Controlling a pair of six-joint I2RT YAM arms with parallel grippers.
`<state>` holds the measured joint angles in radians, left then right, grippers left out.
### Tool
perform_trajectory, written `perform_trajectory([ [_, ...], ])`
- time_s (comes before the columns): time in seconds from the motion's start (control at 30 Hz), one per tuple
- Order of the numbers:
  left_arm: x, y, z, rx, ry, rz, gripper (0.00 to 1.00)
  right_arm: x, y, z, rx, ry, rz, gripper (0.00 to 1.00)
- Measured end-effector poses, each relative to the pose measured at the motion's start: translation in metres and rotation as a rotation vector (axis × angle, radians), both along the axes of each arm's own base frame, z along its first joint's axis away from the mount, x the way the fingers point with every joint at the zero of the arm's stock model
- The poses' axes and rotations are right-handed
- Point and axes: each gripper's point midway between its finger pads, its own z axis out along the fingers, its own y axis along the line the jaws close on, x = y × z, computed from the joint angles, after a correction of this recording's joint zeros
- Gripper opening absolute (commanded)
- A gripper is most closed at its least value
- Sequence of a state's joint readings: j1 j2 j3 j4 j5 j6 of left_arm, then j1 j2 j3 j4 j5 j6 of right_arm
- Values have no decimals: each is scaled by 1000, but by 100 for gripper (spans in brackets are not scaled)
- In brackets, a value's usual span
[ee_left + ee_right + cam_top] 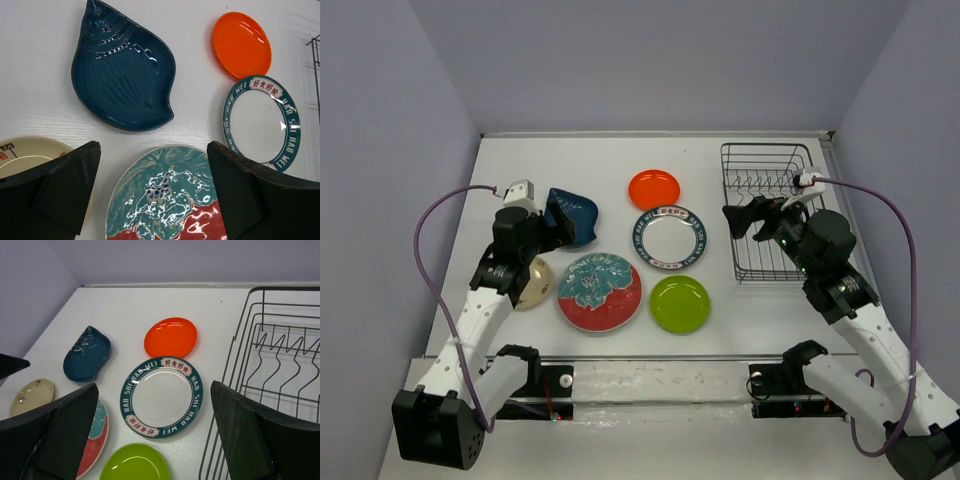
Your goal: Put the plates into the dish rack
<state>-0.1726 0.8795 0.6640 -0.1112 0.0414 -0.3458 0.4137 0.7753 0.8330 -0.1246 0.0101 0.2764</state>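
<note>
All six plates lie flat on the white table. The orange plate [654,189] is at the back, the white plate with a dark lettered rim [669,238] is in front of it, and the lime green plate [680,303] is nearest. The large red and teal plate [600,291], the shell-shaped dark blue dish [572,216] and the beige plate [532,283] lie to the left. The black wire dish rack [770,210] stands empty at the right. My left gripper [152,150] is open above the red plate [170,195], near the blue dish [122,75]. My right gripper [154,387] is open above the left part of the rack, beside the white plate [161,397].
Grey walls close in the table on the left, back and right. The rack sits close to the right wall. Purple cables loop from both wrists. The arm bases stand at the near edge.
</note>
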Motion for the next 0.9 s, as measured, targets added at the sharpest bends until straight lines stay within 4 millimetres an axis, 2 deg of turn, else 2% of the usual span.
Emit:
perform_trajectory([
  [0.2,14,11,-5,19,46,51,99,-13,-3,-13,23,-12,10,95],
  [0.33,28,19,-17,37,105,92,99,-16,-6,-14,40,-17,0,94],
  [0.5,47,34,-42,98,197,168,99,-16,-5,-13,55,-22,-3,93],
  [0.63,54,43,-59,141,249,211,99,-17,-6,-16,61,-17,-4,93],
  [0.9,65,48,-95,177,354,227,94,-18,-5,-15,71,-16,0,92],
])
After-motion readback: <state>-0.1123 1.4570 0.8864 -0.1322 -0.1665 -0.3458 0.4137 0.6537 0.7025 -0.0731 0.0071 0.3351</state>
